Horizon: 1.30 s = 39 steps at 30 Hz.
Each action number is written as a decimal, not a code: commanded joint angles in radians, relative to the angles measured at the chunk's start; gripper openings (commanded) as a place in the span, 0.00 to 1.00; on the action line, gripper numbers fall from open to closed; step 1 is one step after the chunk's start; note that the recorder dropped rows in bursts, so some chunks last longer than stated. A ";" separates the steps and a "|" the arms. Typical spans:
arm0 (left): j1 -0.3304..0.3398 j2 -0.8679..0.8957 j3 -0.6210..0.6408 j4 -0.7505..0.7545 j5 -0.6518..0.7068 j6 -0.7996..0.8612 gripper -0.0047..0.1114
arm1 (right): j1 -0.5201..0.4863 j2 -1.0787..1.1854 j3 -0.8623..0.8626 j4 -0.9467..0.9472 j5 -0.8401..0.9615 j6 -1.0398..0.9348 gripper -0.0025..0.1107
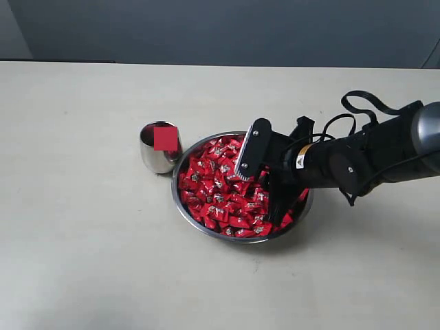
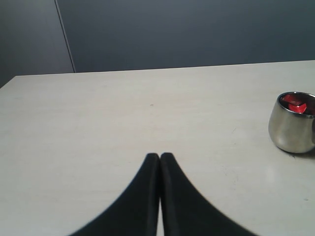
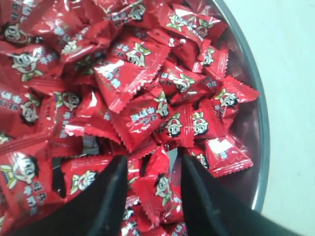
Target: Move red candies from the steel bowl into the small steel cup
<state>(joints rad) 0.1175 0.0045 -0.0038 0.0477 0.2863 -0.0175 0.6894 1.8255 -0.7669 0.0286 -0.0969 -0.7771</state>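
— Where is the right gripper [image 1: 260,189]?
— Low over the steel bowl [image 1: 184,213], its fingers apart and their tips pushed into the heap of red candies [image 1: 216,196]. In the right wrist view one wrapper lies between the two fingers. Whether either pad presses on it, I cannot tell.
— And the left gripper [image 2: 160,157]?
— Closed tip to tip over the table [image 2: 98,113], with the small steel cup [image 2: 290,129] standing ahead of it.
— How does the cup stand?
— Upright, just beside the bowl's rim, on its left in the exterior view. A few red candies lie inside it.
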 commanded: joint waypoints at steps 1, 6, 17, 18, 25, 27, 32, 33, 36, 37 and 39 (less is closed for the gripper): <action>0.001 -0.004 0.004 -0.003 -0.002 -0.002 0.04 | -0.003 0.000 0.004 -0.002 -0.028 -0.007 0.34; 0.001 -0.004 0.004 -0.003 -0.002 -0.002 0.04 | -0.003 0.000 0.004 -0.002 -0.054 -0.009 0.34; 0.001 -0.004 0.004 -0.003 -0.002 -0.002 0.04 | -0.003 0.000 0.004 0.002 -0.068 -0.009 0.34; 0.001 -0.004 0.004 -0.003 -0.002 -0.002 0.04 | -0.003 0.000 0.004 0.002 -0.069 -0.009 0.34; 0.001 -0.004 0.004 -0.003 -0.002 -0.002 0.04 | -0.003 0.000 0.004 0.043 -0.064 -0.019 0.34; 0.001 -0.004 0.004 -0.003 -0.002 -0.002 0.04 | -0.003 0.000 0.004 0.044 -0.064 -0.019 0.33; 0.001 -0.004 0.004 -0.003 -0.002 -0.002 0.04 | -0.003 0.000 0.004 0.047 -0.049 -0.038 0.17; 0.001 -0.004 0.004 -0.003 -0.002 -0.002 0.04 | -0.003 0.000 0.004 0.047 -0.040 -0.038 0.15; 0.001 -0.004 0.004 -0.003 -0.002 -0.002 0.04 | -0.003 0.000 0.004 0.047 -0.012 -0.038 0.13; 0.001 -0.004 0.004 -0.003 -0.002 -0.002 0.04 | -0.003 0.000 0.004 0.047 -0.013 -0.038 0.13; 0.001 -0.004 0.004 -0.003 -0.002 -0.002 0.04 | -0.003 0.000 0.004 0.047 -0.013 -0.038 0.13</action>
<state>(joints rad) 0.1175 0.0045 -0.0038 0.0477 0.2863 -0.0175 0.6894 1.8255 -0.7669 0.0727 -0.1111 -0.8074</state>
